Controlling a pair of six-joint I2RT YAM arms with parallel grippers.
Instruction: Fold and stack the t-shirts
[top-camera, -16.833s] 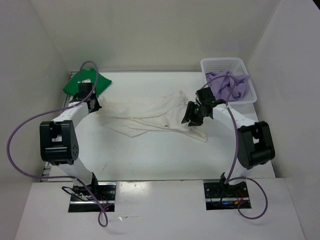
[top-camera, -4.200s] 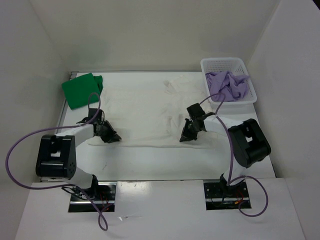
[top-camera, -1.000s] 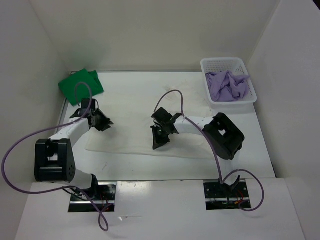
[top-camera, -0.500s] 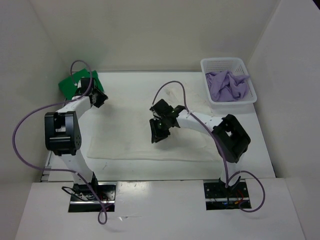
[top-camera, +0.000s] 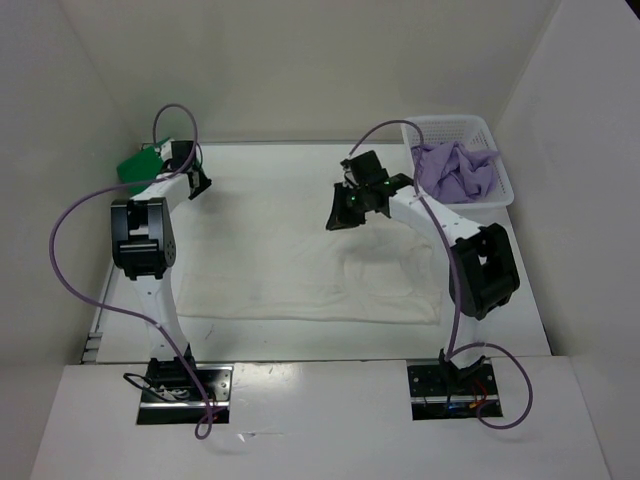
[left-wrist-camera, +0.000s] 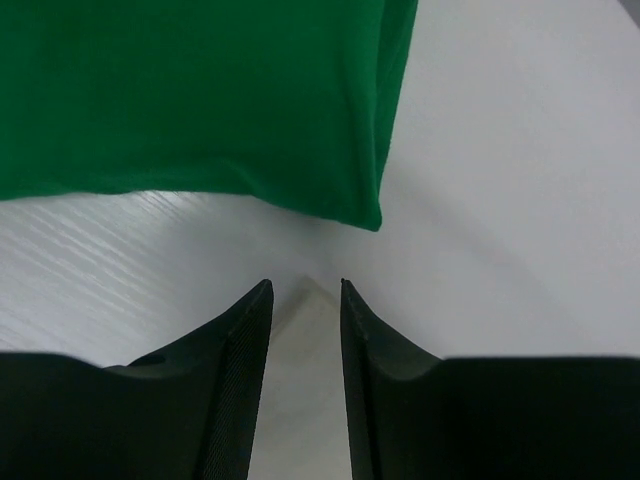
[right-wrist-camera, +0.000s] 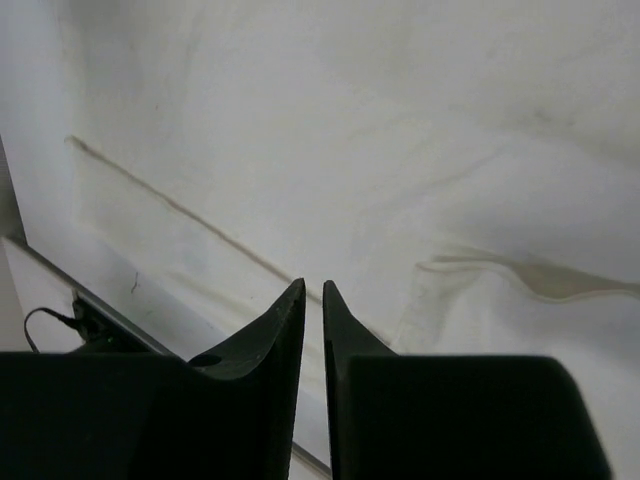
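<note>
The cream-white t-shirt (top-camera: 280, 260) lies spread flat across the table, with a small fold at its right part (right-wrist-camera: 520, 280). My left gripper (top-camera: 195, 183) is at the far left, just short of the folded green t-shirt (top-camera: 133, 166). Its jaws (left-wrist-camera: 305, 283) stand apart. A smooth cream cloth corner shows in the gap, and the green t-shirt (left-wrist-camera: 200, 90) lies ahead of it. My right gripper (top-camera: 338, 222) hovers over the back middle of the cream-white t-shirt (right-wrist-camera: 400, 150). Only a narrow slit separates its fingers (right-wrist-camera: 312, 284), with nothing in it. The lavender t-shirt (top-camera: 455, 170) sits crumpled in the basket.
The white mesh basket (top-camera: 445, 122) stands at the back right corner. White walls close in the table at the back and on both sides. The table's near edge and a cable (right-wrist-camera: 60, 320) show in the right wrist view.
The right gripper opened over the shirt's middle, then swung back and right while narrowing. The left gripper moved from the shirt's left part to the far-left corner by the green t-shirt.
</note>
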